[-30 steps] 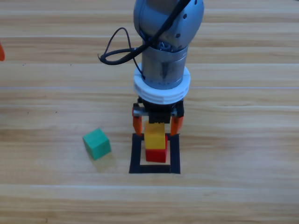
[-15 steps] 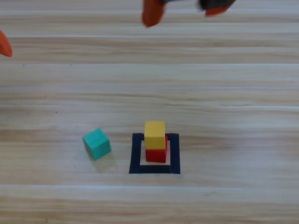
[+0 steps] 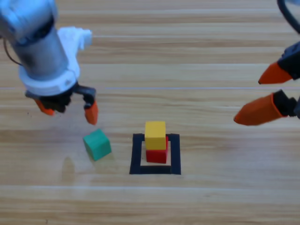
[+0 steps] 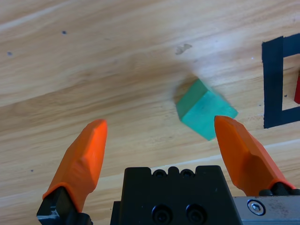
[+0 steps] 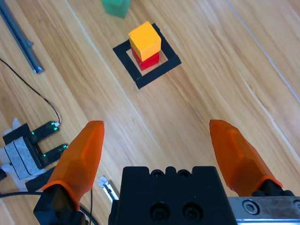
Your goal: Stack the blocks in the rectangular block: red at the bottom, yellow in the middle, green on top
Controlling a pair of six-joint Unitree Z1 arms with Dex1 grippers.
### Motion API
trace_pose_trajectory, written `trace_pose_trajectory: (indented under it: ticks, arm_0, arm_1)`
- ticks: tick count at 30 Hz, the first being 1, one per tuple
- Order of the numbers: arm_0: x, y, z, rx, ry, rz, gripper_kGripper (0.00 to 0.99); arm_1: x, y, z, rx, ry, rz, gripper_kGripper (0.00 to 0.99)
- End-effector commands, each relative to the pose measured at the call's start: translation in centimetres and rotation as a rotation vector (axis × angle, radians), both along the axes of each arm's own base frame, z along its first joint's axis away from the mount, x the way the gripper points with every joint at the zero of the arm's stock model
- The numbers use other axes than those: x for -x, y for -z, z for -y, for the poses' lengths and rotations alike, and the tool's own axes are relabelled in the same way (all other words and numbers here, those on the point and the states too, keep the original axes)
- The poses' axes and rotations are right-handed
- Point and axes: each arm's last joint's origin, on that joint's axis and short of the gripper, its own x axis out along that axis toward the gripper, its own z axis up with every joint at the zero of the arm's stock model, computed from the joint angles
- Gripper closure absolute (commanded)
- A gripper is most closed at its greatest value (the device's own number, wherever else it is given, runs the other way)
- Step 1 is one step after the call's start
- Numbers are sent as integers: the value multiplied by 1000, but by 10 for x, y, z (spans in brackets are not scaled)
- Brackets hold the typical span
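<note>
The left gripper, jaws spread, hangs just above-left of the green cube, while the open right gripper is cut off at the edge.

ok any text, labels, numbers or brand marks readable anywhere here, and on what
None can be read.
The green cube, yellow cube and red cube have plain faces.
The black tape rectangle is bare.
The left gripper and right gripper, both open, show no marking.
The small device with green lights in the right wrist view shows no legible print.
</note>
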Motion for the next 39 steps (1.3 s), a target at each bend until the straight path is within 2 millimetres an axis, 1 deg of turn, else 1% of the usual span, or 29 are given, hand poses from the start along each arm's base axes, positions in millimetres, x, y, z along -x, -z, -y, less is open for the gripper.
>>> trace_pose_trajectory:
  ticks: [1,10,14,18,21,26,29,34,39]
  arm_0:
    - [7,20,22,-12,43,-47,17]
    - [12,31,21,2,99,-114,22]
    - [12,41,28,0,112,-146,22]
    - [16,50,38,-20,141,-153,27]
    - [19,53,41,-34,150,-147,27]
    - [25,52,39,-21,135,-161,24]
    - [26,52,41,-12,142,-170,24]
    - [27,69,43,-59,180,-189,30]
    - [21,89,45,-133,286,-195,50]
  arm_1:
    - [-10,24,-1,53,-8,-50,4]
    - [-8,24,2,57,-16,-45,4]
    - [-7,24,2,59,-18,-48,4]
    - [-7,24,2,62,-18,-51,4]
    - [-7,25,2,63,-18,-52,4]
    - [-7,25,2,64,-20,-52,4]
    - [-8,26,1,64,-22,-57,4]
    - [-8,26,1,63,-23,-58,4]
    - [-7,26,2,62,-25,-59,4]
